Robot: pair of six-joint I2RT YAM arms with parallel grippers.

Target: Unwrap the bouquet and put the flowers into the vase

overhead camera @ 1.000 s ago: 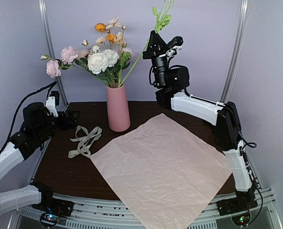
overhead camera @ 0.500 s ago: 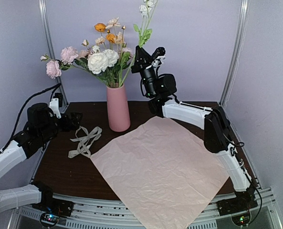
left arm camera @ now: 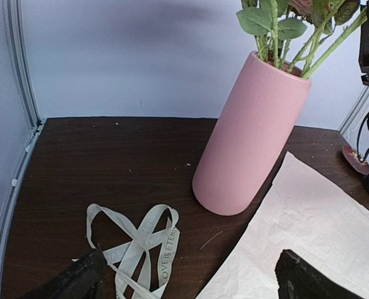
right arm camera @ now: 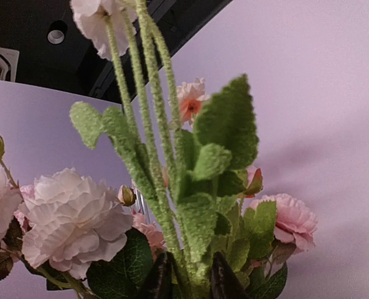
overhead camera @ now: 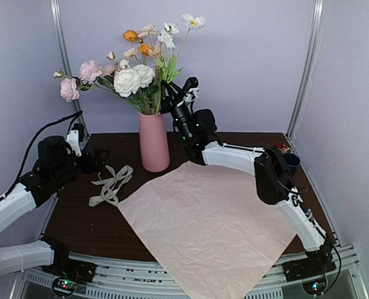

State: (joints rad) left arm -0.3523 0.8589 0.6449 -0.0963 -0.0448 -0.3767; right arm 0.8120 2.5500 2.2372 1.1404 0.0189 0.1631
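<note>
Right gripper [right arm camera: 189, 281] hangs among the blooms just above the vase [overhead camera: 154, 142] at far centre, jaws narrowly apart around fuzzy green stems [right arm camera: 148, 124] (pinching or merely flanking, I cannot tell). Flowers [overhead camera: 134, 78] stand in the vase. Left gripper [left arm camera: 187, 280] gapes wide, empty, by the ribbon [left arm camera: 140, 243] on the left.

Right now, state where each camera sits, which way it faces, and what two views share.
Top external: high behind the arm bases, looking down at the table, pink paper, ribbon and vase; both arms, left gripper and right gripper show.
Left wrist: low over the table, facing the vase and ribbon; its two dark fingers show below, wide apart.
Right wrist: among the flowers, tilted upward; its fingers flank the green stems.
Shared: top and left wrist both show vase, ribbon, paper.
</note>
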